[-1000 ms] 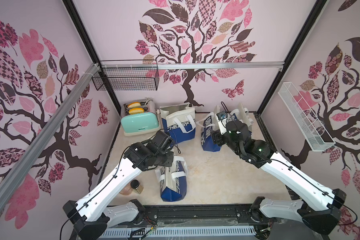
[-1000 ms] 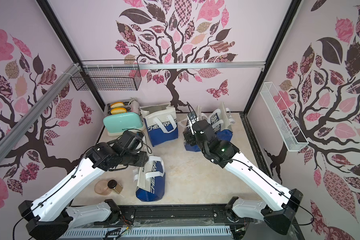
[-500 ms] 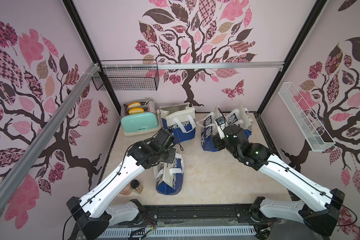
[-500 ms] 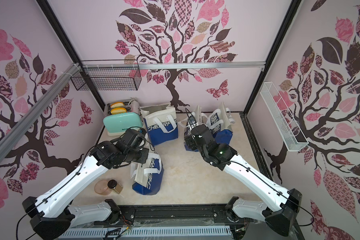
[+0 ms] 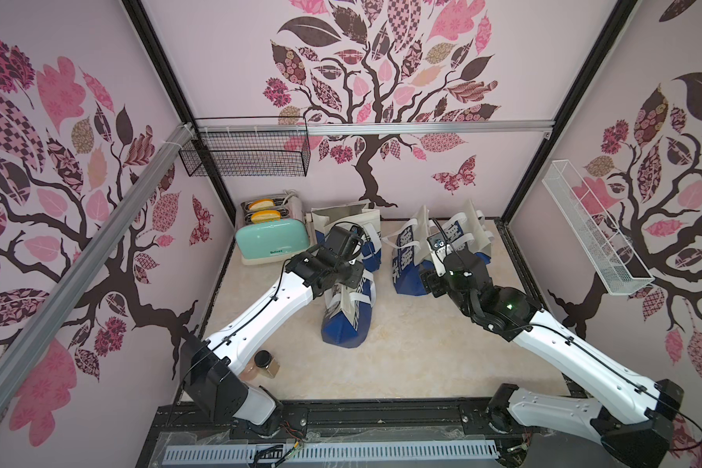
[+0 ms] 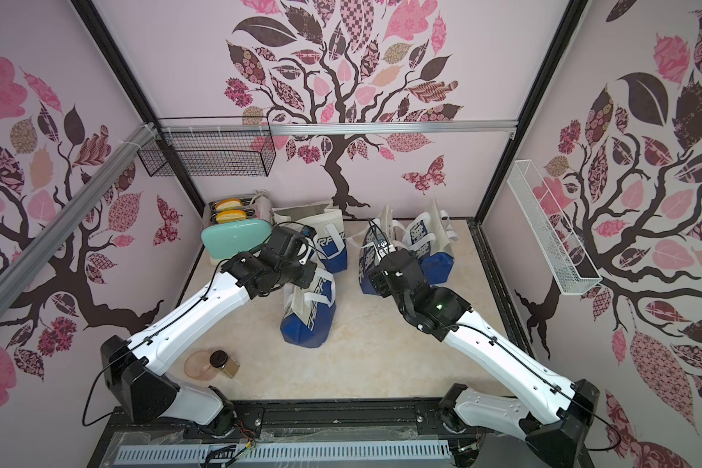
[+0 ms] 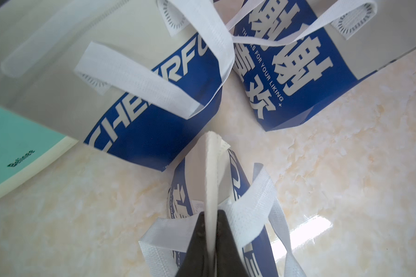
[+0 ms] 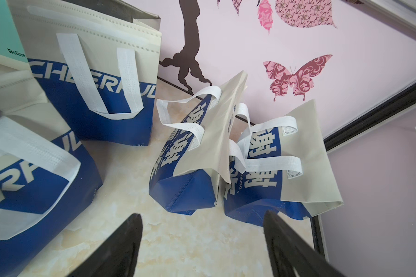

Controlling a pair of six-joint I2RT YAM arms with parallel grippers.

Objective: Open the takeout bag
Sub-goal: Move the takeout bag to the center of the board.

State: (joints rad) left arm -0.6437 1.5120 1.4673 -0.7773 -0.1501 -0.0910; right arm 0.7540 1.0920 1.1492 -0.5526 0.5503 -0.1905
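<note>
Bag placement, both top views: blue-and-beige non-woven takeout bag (image 5: 347,314) sits mid-table, blue base near, closed mouth far, directly under the bent wrist of the white left arm (image 5: 268,308). White right arm (image 5: 544,336) reaches in at its right, well apart.

Left wrist view: left gripper (image 7: 210,217) is clenched on the bag's beige top edge, which runs straight away from the jaws.

Right wrist view: right gripper (image 8: 202,213) gapes, holding nothing; the bag lies to its left.

Judgement: the right arm must cross leftward to take the opposite lip.
</note>
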